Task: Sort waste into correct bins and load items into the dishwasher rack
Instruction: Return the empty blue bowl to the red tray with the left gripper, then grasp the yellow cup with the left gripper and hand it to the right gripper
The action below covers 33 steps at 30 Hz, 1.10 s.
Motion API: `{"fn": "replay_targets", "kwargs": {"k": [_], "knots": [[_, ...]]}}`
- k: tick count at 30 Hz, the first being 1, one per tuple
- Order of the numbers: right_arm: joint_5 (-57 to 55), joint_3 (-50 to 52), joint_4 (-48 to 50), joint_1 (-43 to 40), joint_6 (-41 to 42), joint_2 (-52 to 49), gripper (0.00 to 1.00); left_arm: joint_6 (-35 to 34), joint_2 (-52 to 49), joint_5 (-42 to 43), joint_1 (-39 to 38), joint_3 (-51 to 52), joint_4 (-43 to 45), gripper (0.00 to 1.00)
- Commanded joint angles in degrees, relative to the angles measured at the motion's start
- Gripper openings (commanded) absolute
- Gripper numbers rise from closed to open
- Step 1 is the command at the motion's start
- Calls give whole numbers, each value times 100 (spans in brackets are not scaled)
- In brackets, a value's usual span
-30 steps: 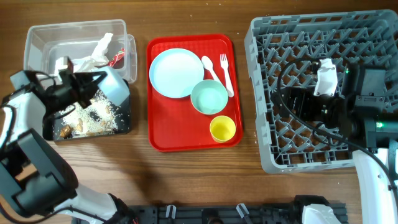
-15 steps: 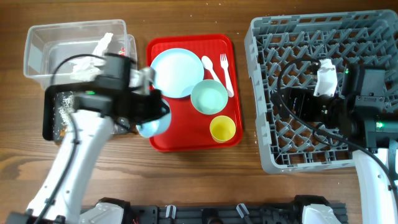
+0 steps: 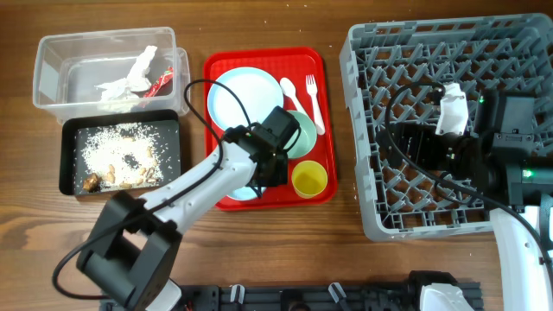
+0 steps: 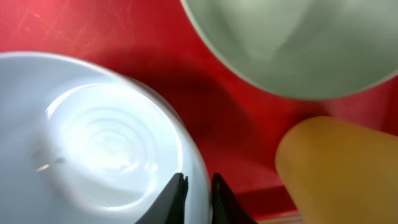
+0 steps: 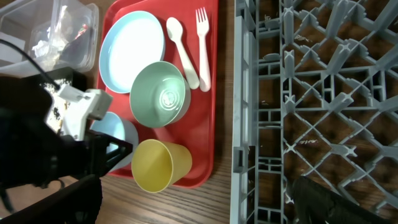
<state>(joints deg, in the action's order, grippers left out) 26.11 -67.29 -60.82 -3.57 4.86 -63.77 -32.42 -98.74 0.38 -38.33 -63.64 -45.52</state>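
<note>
My left gripper point(image 4: 198, 194) is opening at the rim of a pale blue bowl point(image 4: 93, 134), which is on the front left of the red serving tray point(image 3: 220, 52). It also shows in the overhead view point(image 3: 259, 177). The blue plate point(image 3: 244, 99), green bowl point(image 3: 302, 130), yellow cup point(image 3: 309, 179), fork point(image 3: 313, 99) and spoon point(image 3: 292, 93) lie on that tray. My right gripper point(image 5: 193, 202) is open and empty above the grey dishwasher rack point(image 3: 449, 52).
The clear tub point(image 3: 52, 65) holds napkins point(image 3: 130, 76) and the red-and-white wrapper point(image 3: 162, 82). The black tray point(image 3: 173, 151) in front of it holds crumbly food scraps point(image 3: 112, 154). Bare wood table surrounds the tray.
My left arm has swung right from the black tray to the red tray, carrying the blue bowl. The scraps now lie in the black tray. The right arm has not moved.
</note>
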Motion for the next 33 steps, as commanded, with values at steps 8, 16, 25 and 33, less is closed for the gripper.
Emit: {"fn": "replay_targets", "kwargs": {"k": [8, 16, 25, 33], "knots": [[-76, -57, 15, -4, -39, -22, 100, 848, 599, 339, -39, -426, 92, 77], [-76, -57, 15, -2, -42, -111, 100, 1276, 369, 560, -313, -409, 144, 78], [-74, -57, 7, -2, -39, -343, 100, 1248, -153, 557, -544, -409, 402, 40], [164, -57, -15, -2, -33, -354, 100, 898, -129, 831, -498, -433, 551, 4]]}}
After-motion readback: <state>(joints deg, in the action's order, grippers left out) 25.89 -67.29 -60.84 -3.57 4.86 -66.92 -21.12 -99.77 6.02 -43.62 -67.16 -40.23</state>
